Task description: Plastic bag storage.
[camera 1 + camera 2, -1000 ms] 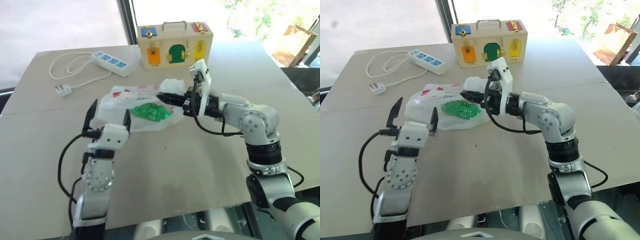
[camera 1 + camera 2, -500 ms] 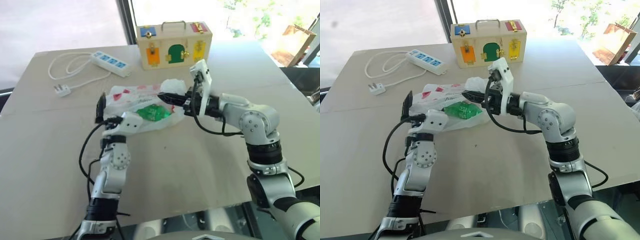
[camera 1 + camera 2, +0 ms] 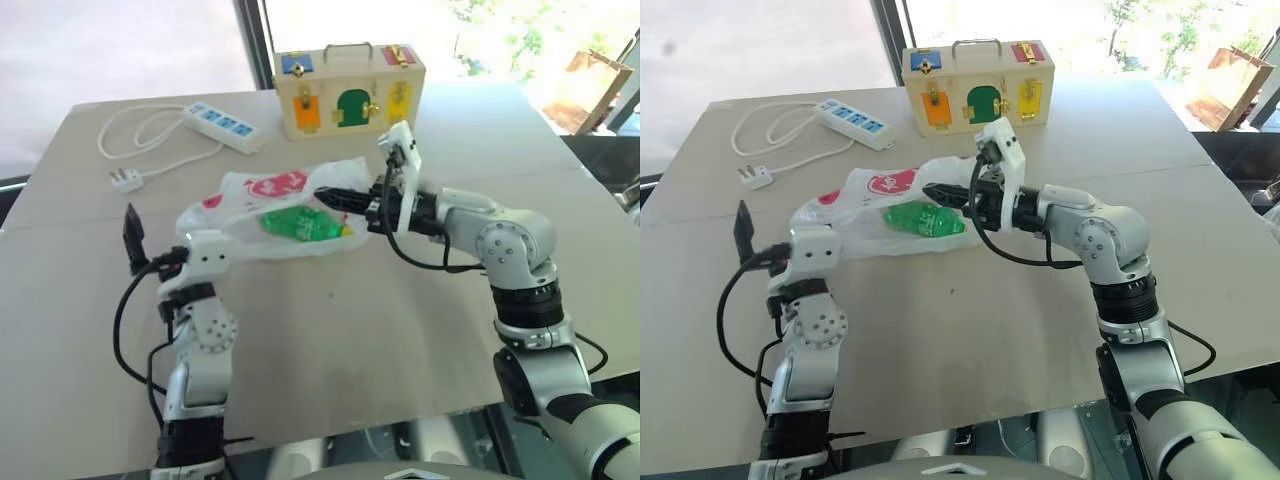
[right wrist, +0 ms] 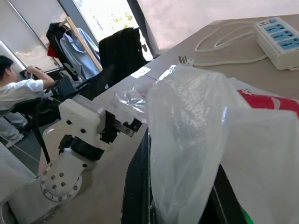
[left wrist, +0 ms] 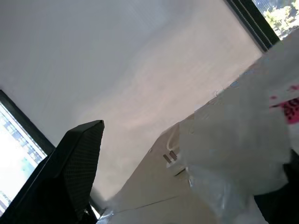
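Plastic bag (image 3: 268,205) stretched between both grippers, mid-table.

Right gripper (image 3: 330,197) clamped tight on the bag's edge at its 3 o'clock side, pointing level across the table. Left gripper (image 3: 165,240) spread wide at the bag's 8 o'clock; one finger (image 3: 131,236) stands free, the other lies against the plastic. Green bottle (image 3: 300,222) inside the bag. Power strip (image 3: 221,125) at 11 o'clock, wooden lock box (image 3: 348,88) at 1 o'clock, both well apart from the bag.

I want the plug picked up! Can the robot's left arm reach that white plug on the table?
Probably yes. The left gripper is open and the plug lies on the same side with bare table between; only the plastic bag draped on one finger might tag along.
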Robot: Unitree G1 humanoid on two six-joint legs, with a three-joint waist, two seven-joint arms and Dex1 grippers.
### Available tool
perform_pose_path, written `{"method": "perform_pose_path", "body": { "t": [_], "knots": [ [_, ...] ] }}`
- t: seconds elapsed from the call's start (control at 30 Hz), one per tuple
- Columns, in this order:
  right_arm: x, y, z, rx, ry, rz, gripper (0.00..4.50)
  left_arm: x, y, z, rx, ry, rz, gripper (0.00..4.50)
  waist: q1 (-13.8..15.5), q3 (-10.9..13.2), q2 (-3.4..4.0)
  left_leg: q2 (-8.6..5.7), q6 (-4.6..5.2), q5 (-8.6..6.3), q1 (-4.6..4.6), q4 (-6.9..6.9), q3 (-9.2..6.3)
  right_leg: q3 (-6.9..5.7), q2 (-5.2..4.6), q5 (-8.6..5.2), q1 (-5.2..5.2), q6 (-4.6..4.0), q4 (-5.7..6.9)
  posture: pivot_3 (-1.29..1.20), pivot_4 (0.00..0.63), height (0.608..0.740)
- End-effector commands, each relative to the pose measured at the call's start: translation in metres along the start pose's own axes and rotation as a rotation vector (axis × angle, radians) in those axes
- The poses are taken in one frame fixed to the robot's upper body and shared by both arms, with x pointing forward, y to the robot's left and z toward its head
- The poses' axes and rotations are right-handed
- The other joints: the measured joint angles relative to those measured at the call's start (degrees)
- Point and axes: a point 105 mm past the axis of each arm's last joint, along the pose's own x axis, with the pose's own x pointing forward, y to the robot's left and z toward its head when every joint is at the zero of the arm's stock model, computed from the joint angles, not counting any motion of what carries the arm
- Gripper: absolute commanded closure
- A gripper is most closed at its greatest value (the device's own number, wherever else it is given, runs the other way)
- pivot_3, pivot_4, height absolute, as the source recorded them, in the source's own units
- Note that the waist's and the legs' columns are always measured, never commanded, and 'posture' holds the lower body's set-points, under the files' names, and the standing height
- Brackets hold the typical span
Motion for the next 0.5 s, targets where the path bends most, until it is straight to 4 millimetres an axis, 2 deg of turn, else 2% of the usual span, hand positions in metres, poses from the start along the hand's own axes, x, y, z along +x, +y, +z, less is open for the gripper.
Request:
{"method": "perform_pose_path", "body": {
  "t": [0.03, 0.27, 0.43, 0.5],
  "knots": [
    [0.003, 0.008, 0.009, -0.031, -0.026, 0.037, 4.50, -0.003, 0.019, 0.014, -0.027, -0.051, 0.046, 0.02, 0.0, 0.0, 0.00, 0.00, 0.00, 0.00, 0.00, 0.00, 0.00, 0.00, 0.00, 0.00, 0.00, 0.00, 0.00, 0.00, 0.150, 0.740],
    [0.004, 0.008, 0.007, -0.023, -0.023, 0.043, 4.50, -0.016, 0.043, 0.011, -0.006, -0.001, 0.095, 0.02, -0.2, 0.0, 0.00, 0.02, 0.00, 0.00, 0.00, -0.02, 0.01, 0.02, -0.02, -0.01, -0.01, -0.01, -0.02, 0.00, 0.150, 0.740],
    [0.005, 0.008, 0.006, -0.018, -0.021, 0.047, 4.50, -0.027, 0.050, 0.014, -0.014, 0.021, 0.091, 0.02, -0.1, 0.0, -0.01, 0.02, 0.00, 0.00, 0.00, -0.01, 0.01, 0.01, 0.00, -0.01, 0.00, -0.02, -0.02, 0.00, 0.150, 0.740],
    [0.005, 0.009, 0.006, -0.015, -0.020, 0.048, 4.50, -0.035, 0.053, 0.009, -0.023, 0.061, 0.083, 0.02, -0.1, 0.0, -0.02, 0.02, 0.00, 0.00, 0.00, -0.01, 0.03, 0.02, 0.02, -0.01, 0.00, -0.02, -0.02, 0.00, 0.150, 0.740]
  ]
}}
